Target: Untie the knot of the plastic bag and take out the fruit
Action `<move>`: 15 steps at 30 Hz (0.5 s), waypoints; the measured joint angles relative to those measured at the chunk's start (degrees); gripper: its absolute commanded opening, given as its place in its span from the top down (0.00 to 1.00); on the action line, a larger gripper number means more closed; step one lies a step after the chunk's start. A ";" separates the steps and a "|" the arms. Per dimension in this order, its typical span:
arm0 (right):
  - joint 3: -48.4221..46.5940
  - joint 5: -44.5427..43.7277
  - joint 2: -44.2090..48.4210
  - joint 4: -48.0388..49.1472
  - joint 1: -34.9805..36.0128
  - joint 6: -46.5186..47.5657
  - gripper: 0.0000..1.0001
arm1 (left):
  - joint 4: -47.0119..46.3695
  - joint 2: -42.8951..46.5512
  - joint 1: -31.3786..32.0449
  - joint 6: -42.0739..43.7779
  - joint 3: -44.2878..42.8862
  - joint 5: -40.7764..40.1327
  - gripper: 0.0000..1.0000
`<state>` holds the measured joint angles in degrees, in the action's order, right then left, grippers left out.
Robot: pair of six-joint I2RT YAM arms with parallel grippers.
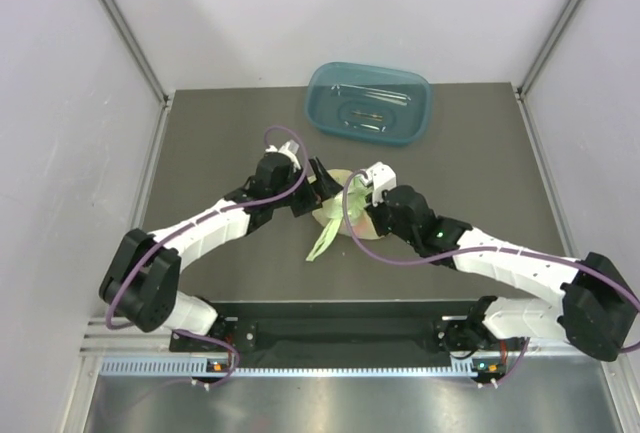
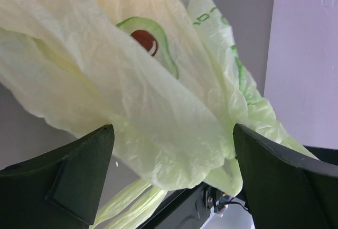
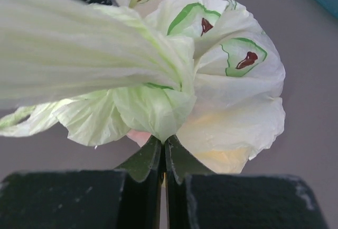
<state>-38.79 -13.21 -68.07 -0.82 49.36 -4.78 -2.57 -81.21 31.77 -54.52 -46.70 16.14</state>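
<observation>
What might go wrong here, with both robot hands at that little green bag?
1. The right hand is pinched shut on a thin fold of the plastic bag just below the knot. Pulling there may tighten the knot or tear the film.
2. The left hand is open around the bag's bulging side, not around a loose tail. Closing would likely grab the bag's body and do nothing to loosen the knot.

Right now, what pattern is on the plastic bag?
Pale green plastic bag, green-outlined prints with brown centres; clearest in right wrist view.
</observation>
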 measured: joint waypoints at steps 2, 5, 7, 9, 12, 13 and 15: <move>0.52 0.26 0.76 0.09 0.00 0.15 1.00 | -0.52 -1.05 1.18 -0.39 -1.11 -0.81 0.24; 0.57 0.48 1.20 0.00 0.00 0.17 1.00 | -1.88 -3.21 2.80 -1.31 -2.60 -1.07 0.73; 0.66 0.33 1.60 0.00 0.00 0.02 1.00 | -2.27 -3.98 3.32 -1.42 -2.71 -1.07 1.00; 1.36 -0.15 2.34 0.09 -0.07 -0.72 1.00 | -2.19 -4.04 3.54 -0.66 -2.69 -1.16 1.00; 2.67 -1.90 3.85 -0.66 -1.11 -2.82 1.00 | -1.68 -3.43 3.50 0.46 -2.67 -2.25 1.00; 2.91 -2.91 4.44 -1.44 -1.88 -4.20 1.00 | -1.40 -2.82 3.37 0.90 -2.43 -2.82 1.00; 3.56 -5.11 6.05 -2.95 -4.31 -7.28 1.00 | -0.50 -0.66 2.56 1.60 -1.29 -3.89 1.00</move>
<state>-35.22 -18.33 -62.02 -3.77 45.06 -12.05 -3.07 -81.87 34.33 -52.93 -47.99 12.25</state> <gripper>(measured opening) 0.007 0.012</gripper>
